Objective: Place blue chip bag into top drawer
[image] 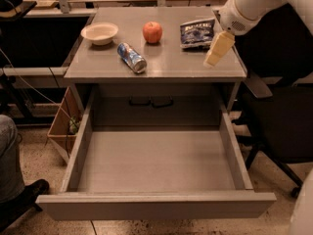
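Note:
The blue chip bag [197, 33] lies flat on the grey cabinet top [161, 65], at the back right. The gripper [218, 49] is cream-coloured and hangs from the white arm [247, 6]. It points down at the cabinet top, just right of the bag and a little nearer to me, and holds nothing that I can see. The top drawer [156, 204] is pulled fully out towards me, and its grey floor is bare.
On the cabinet top there are a cream bowl [100, 33], a red apple [152, 32] and a blue-and-silver soda can [131, 58] on its side. A black office chair [279, 116] stands to the right. A wooden crate [63, 126] and a person's leg [10, 170] are to the left.

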Motion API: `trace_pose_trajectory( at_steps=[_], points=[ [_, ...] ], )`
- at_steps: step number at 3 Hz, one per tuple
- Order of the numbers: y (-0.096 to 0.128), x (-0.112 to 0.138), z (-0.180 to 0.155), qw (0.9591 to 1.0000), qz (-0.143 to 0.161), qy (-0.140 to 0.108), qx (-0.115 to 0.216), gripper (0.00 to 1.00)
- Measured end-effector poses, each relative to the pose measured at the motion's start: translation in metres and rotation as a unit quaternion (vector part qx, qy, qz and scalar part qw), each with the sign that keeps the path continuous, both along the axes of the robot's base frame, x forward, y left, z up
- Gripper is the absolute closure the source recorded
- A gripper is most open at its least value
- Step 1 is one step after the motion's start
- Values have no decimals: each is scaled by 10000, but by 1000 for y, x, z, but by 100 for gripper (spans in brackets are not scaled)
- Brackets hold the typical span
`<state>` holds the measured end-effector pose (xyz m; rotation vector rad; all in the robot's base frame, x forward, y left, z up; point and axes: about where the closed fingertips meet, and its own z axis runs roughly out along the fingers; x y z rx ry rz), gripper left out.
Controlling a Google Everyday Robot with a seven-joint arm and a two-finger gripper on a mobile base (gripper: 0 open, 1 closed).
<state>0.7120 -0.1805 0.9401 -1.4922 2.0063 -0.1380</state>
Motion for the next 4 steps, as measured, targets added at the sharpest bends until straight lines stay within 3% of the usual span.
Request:
trace_pose_trajectory(
  at_steps=[1, 2, 4],
  points=[
    [-1, 49, -21, 9981, -296, -180, 508, 0],
    [-2, 110, -43, 9875, -651, -446, 1366, 0],
    [-14, 163, -61, 9656, -1153, -694, 2224, 3]
  ],
)
